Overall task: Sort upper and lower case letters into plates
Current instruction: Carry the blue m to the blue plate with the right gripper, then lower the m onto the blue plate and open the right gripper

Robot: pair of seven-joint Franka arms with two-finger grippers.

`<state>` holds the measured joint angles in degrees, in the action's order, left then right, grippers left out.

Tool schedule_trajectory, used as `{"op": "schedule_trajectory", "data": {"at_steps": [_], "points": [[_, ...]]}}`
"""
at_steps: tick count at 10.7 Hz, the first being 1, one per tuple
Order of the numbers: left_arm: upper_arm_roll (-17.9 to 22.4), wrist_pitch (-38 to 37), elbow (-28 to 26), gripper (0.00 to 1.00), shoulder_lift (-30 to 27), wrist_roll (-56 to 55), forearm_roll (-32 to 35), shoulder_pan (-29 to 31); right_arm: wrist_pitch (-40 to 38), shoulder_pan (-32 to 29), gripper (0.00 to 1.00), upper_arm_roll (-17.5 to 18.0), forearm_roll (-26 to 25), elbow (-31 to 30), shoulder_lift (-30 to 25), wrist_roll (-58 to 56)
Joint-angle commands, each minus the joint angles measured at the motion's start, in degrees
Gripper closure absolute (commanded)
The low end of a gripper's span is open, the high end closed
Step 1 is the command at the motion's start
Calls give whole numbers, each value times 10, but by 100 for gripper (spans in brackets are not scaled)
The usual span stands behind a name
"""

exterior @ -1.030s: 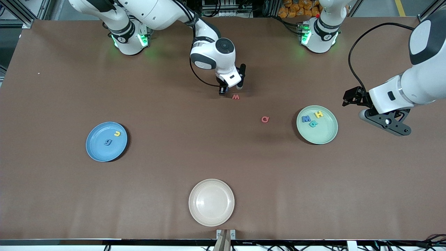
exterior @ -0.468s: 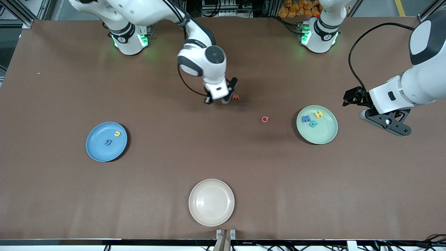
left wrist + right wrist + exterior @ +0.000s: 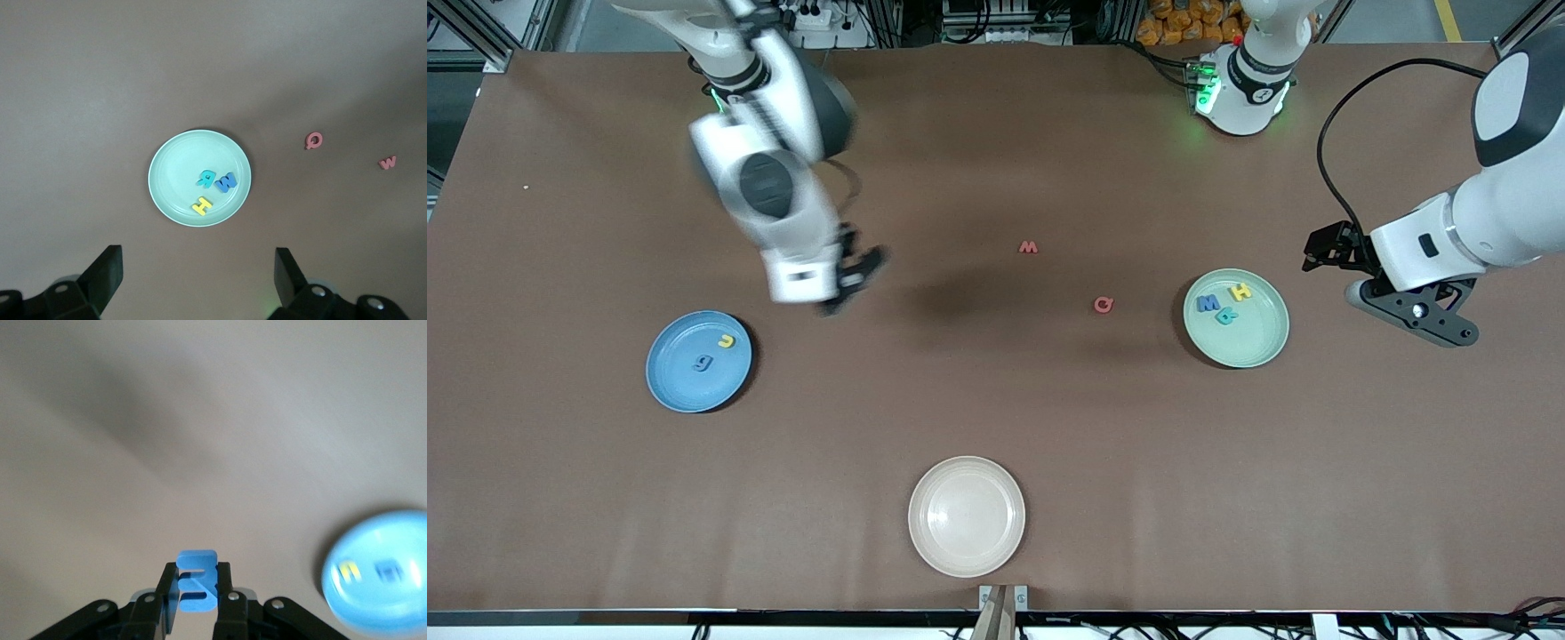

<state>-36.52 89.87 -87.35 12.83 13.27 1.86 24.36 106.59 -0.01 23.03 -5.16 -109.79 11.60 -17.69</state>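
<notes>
One blue letter [image 3: 197,580] has been lifted from beside the red w [image 3: 1029,247] and carried, clamped in the right pincer [image 3: 852,277], toward the blue plate [image 3: 677,384] at the frame's lower left, while the left pincer [image 3: 198,277] waits wide open.

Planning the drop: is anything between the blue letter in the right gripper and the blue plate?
Nothing visible. The right gripper, shut on the blue letter, is over bare table beside the blue plate.

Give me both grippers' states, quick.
Left gripper: open, holding nothing, waiting above the mint green plate.
Right gripper: shut on a blue letter, in the air near the blue plate.
</notes>
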Motion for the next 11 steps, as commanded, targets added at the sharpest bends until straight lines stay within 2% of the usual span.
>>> {"op": "schedule_trajectory", "data": {"at_steps": [1,3,6,8,11], "points": [[0,-7,-5,0,-11,6,-9,5,-24,-49,100,-49,29,-19,-4,-20],[0,-7,-5,0,-11,7,-9,5,-18,-46,100,-109,17,-22,11,-22],[-1,-7,-5,0,-11,9,-8,12,24,-63,100,-149,13,-21,46,-24],[0,-7,-5,0,-10,10,-8,13,90,-63,100,-160,2,-20,78,-24],[0,-7,-5,0,-11,8,-8,13,135,-65,100,-176,-20,-17,105,-32]]}}
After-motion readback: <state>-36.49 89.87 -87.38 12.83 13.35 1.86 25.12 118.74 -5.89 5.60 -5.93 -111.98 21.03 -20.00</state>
